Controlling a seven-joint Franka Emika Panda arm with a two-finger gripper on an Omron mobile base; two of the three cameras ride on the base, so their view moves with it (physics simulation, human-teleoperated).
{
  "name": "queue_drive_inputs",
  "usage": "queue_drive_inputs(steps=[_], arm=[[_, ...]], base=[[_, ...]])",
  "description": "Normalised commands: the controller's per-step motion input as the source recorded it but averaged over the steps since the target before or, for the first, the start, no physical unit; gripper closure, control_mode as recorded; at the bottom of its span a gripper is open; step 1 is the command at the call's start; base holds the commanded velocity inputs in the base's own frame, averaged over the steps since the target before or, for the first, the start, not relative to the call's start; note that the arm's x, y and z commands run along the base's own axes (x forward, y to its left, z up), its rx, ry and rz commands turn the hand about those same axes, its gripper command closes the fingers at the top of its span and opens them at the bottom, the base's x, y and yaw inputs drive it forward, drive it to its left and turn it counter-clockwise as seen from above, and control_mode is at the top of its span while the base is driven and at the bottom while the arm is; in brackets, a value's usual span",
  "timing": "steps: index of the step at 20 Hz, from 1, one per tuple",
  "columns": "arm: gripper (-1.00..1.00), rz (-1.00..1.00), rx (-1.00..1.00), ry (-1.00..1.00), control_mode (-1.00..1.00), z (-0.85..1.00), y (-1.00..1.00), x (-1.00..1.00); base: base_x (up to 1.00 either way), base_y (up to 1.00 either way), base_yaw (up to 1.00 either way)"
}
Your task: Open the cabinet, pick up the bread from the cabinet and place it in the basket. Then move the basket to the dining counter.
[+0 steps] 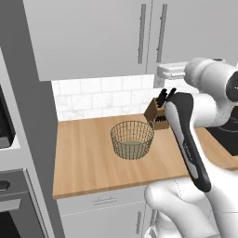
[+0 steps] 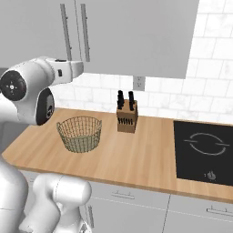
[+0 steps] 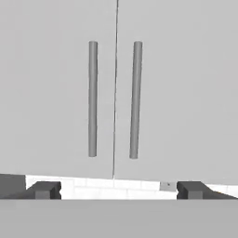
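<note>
White-tiled kitchen wall: the cabinet (image 3: pixel 60 93) hangs shut above the wire basket (image 1: pixel 132 139) on the wooden counter (image 1: pixel 88 162). Facing its doors, the gripper (image 3: pixel 118 190) holds its fingers wide apart; the rigid bar handle (image 3: pixel 93 98) looks the likeliest grip, mid-length.

Wooden countertop (image 1: pixel 88 162), light grain, backed by white tiles, lying below and ahead of the jaws. Wire mesh basket (image 1: pixel 132 139) stands upright on it, near mid-depth. Knife block (image 1: pixel 158 115) with dark handles sits just beyond the basket, toward the tiles, apart from it. Black cooktop (image 2: pixel 202 152) set flush into the wood, well off to the side.
</note>
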Motion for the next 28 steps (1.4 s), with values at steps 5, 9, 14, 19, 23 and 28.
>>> queue_drive_inputs(steps=[5, 9, 14, 19, 23, 28], arm=[[-1.0, 0.0, 0.0, -0.25, -1.0, 0.19, 0.0, 0.0], [-1.0, -0.05, 0.0, -0.16, -1.0, 0.22, 0.0, 0.11], [-1.0, 0.0, 0.01, -0.07, -1.0, 0.13, -0.06, 0.34], [-1.0, -0.01, 0.11, 0.01, -1.0, 0.0, -0.32, 0.74], [-1.0, 0.0, 0.01, 0.0, -1.0, -0.03, -0.05, 0.69], [-1.0, 0.0, 0.0, -0.01, -1.0, -0.02, 0.02, 0.66]], base=[[0.0, 0.0, 0.0], [0.0, 0.0, 0.0], [0.0, 0.0, 0.0], [0.0, 0.0, 0.0], [0.0, 0.0, 0.0], [0.0, 0.0, 0.0]])
